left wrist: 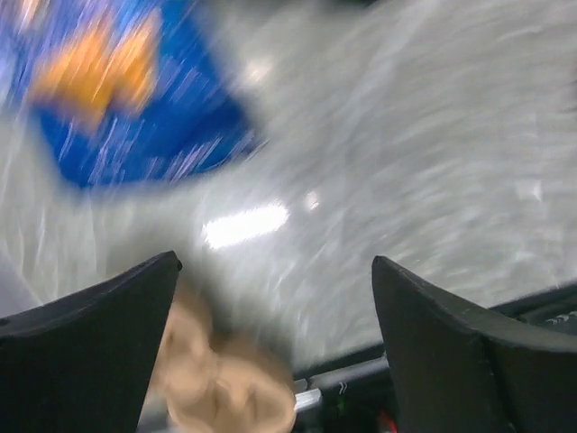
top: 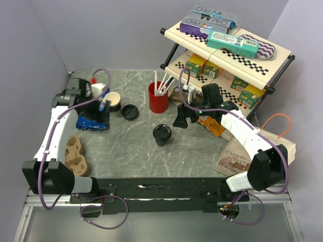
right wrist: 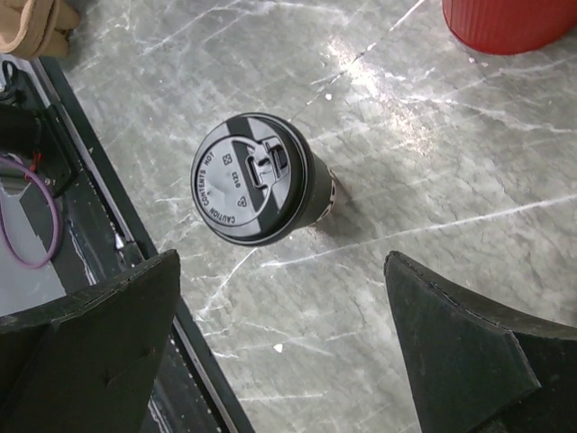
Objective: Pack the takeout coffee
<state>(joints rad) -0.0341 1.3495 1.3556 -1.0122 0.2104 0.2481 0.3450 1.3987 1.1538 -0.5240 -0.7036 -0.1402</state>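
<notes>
Here, my right pincer (right wrist: 281,262) hangs open near the black-lidded dark paper cup (right wrist: 257,180); a skewed descent could topple it.

The left wrist view was blurred, the blue bag (left wrist: 153,126) only a smear; the right wrist view's edge cut off the red cup (right wrist: 505,23).
</notes>
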